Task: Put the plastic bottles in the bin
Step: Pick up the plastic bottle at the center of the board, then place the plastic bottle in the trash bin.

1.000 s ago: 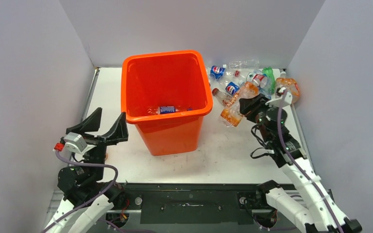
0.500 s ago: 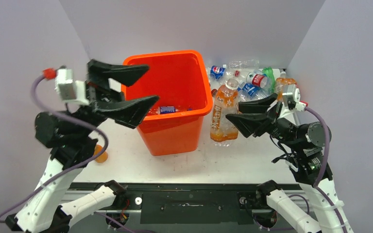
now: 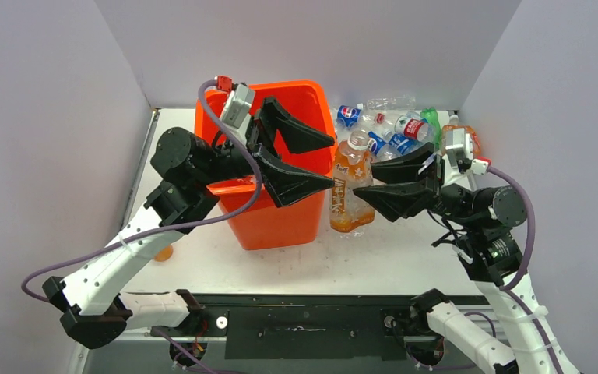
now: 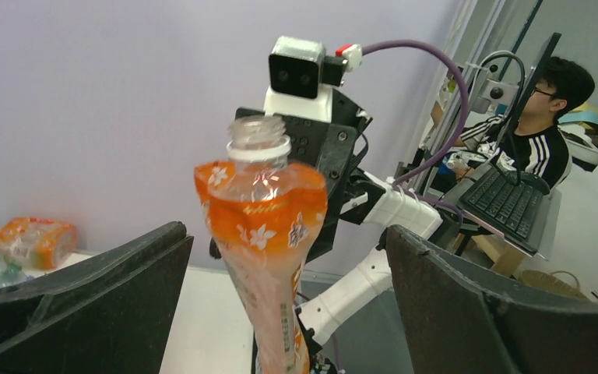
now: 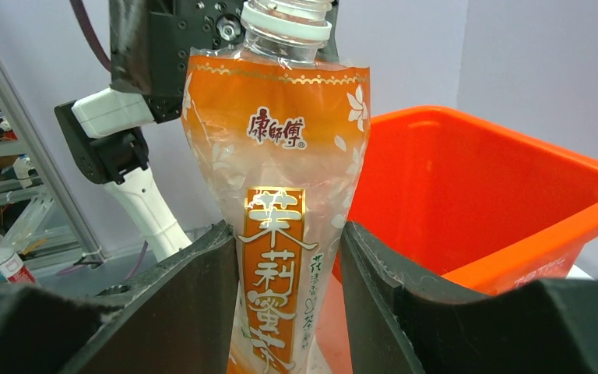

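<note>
Clamping one orange bottle point(image 3: 349, 187) upright at its waist, right claw point(image 5: 288, 234) is closed tight; left claw point(image 4: 284, 234) gapes wide around it (fingers apart from it). Bottle is outside the one orange bin point(image 3: 280, 222), just beside its right wall. About seven more bottles point(image 3: 409, 128) heaped far-right on tabletop point(image 3: 405, 257).

My left arm point(image 3: 121, 253) extends up and across to the right; the left gripper point(image 3: 332, 162) is spread wide open, pointing right. My right arm point(image 3: 502, 253) is folded at the elbow; the right gripper point(image 3: 362, 181) points left, clamped against the waist of the orange bottle point(image 3: 350, 183).
</note>
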Robot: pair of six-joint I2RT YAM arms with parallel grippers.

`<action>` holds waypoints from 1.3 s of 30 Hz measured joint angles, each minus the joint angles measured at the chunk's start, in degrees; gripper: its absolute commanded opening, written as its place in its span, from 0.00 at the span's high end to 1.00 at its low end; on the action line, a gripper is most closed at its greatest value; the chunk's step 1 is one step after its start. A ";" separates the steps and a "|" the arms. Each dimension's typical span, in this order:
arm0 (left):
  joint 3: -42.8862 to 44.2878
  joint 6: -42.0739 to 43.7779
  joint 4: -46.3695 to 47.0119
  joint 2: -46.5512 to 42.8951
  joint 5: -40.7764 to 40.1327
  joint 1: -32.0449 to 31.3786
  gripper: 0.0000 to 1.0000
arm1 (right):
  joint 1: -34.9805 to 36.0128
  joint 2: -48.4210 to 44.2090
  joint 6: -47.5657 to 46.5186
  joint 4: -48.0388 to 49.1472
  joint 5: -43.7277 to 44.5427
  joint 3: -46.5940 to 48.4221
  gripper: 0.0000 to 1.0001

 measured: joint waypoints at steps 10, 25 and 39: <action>9.31 2.40 -1.09 4.24 -4.59 -2.12 0.01 | 3.41 0.44 -7.17 -7.56 1.70 4.52 0.95; 18.01 6.93 -13.46 13.77 -5.07 -8.26 0.73 | 5.75 0.70 -12.72 -15.41 5.03 5.38 0.95; 8.52 9.60 -8.09 6.32 -11.02 -8.26 1.00 | 6.12 -0.09 -11.91 -15.47 8.68 4.63 0.04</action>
